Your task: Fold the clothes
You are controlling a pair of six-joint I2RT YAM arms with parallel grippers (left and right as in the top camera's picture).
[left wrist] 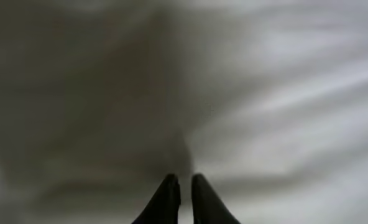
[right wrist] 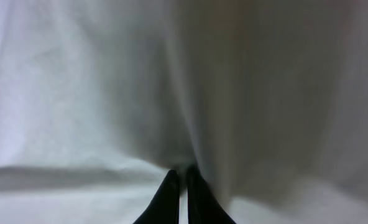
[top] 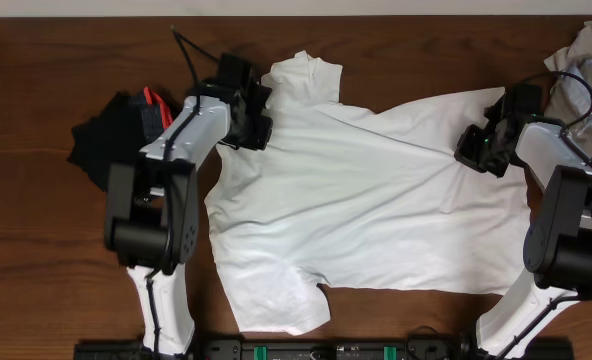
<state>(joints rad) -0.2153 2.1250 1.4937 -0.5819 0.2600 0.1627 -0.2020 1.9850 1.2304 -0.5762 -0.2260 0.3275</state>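
1. Three garments show in the overhead view: the white T-shirt (top: 366, 200) spread across the middle of the dark wooden surface (top: 36, 250), a black garment (top: 106, 135) with a red strip bunched at 10 o'clock, and a khaki-beige garment (top: 581, 60) crumpled at 2 o'clock, partly cut off by the frame edge.
2. Overhead also places the arms. The left hand (top: 254, 118) sits on the shirt's 10 o'clock edge, just below the sleeve that points to 12 o'clock. The right hand (top: 481, 145) sits at the shirt's 2 o'clock corner.
3. Neither wrist view shows any wood or either of the other garments; white cloth fills both.
4. The wrist views show the fingers. In the left one, which is blurred, the two dark tips stand almost together with a shadowed ridge of cloth rising from between them, so the hand is pinching the shirt. In the right one the tips are closed on a pleat that runs toward 12 o'clock.
5. The shirt lies sideways and mostly flat, with its second sleeve at 7 o'clock. Long, shallow creases run between the two hands.
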